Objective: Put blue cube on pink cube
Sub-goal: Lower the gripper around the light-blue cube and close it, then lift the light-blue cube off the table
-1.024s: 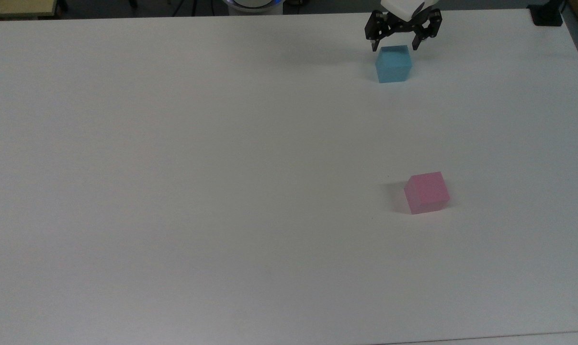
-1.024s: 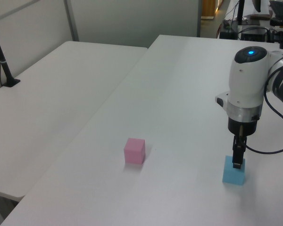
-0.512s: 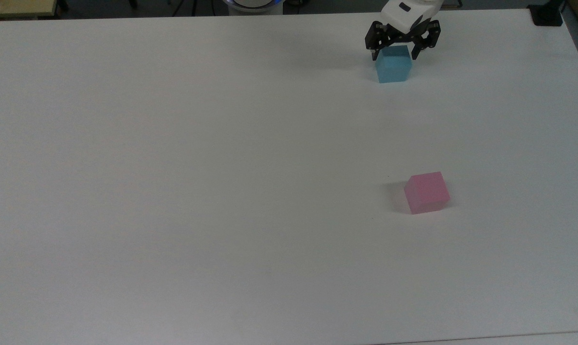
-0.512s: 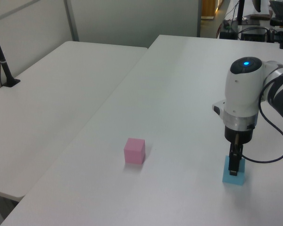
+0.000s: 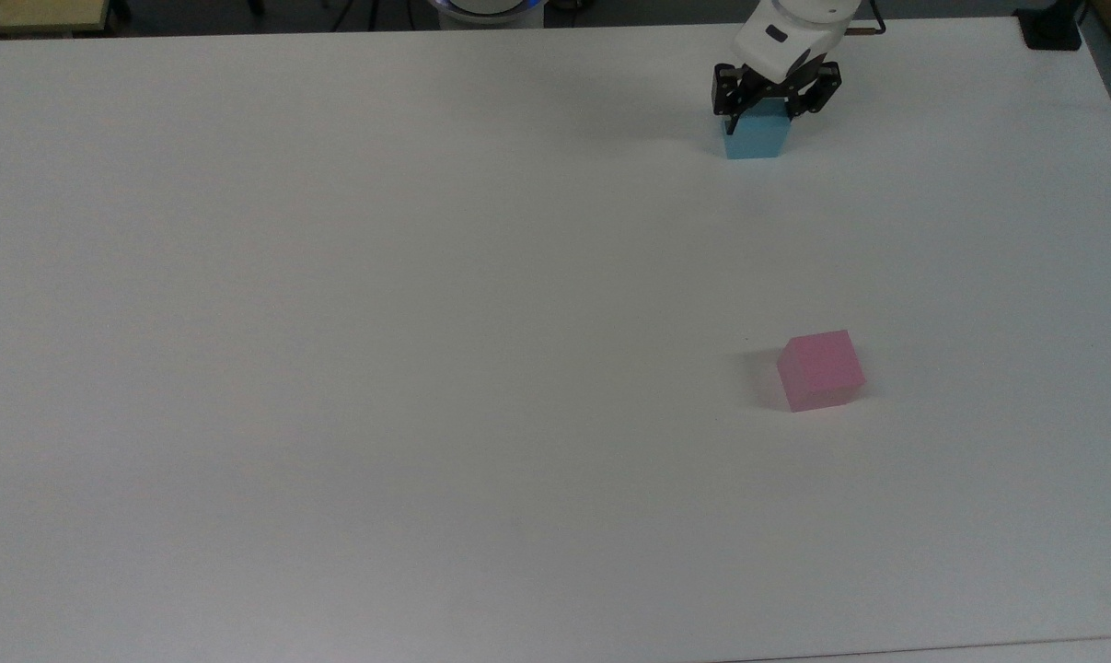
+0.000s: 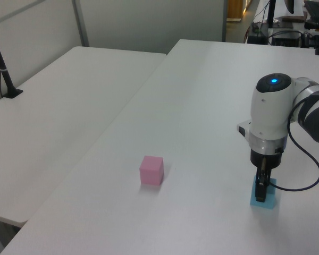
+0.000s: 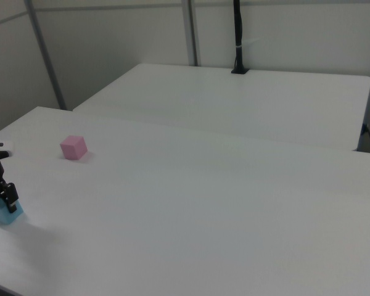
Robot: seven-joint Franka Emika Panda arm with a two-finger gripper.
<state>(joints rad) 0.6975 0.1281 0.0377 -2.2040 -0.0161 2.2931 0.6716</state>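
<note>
We see the blue cube (image 5: 758, 136) — a small, matte, sky-blue block with plain faces — resting flat on the white table (image 5: 426, 322) near the far edge at the top view's upper right. Its upper part is partly covered from above. In the left view it sits at the lower right (image 6: 270, 200); in the right view, at the lower left (image 7: 5, 214). The pink cube (image 5: 821, 369) — pale, matte, about equal in size — stands upright on the same surface, turned slightly askew, well apart from the blue one (image 6: 151, 170) (image 7: 73, 147).
</note>
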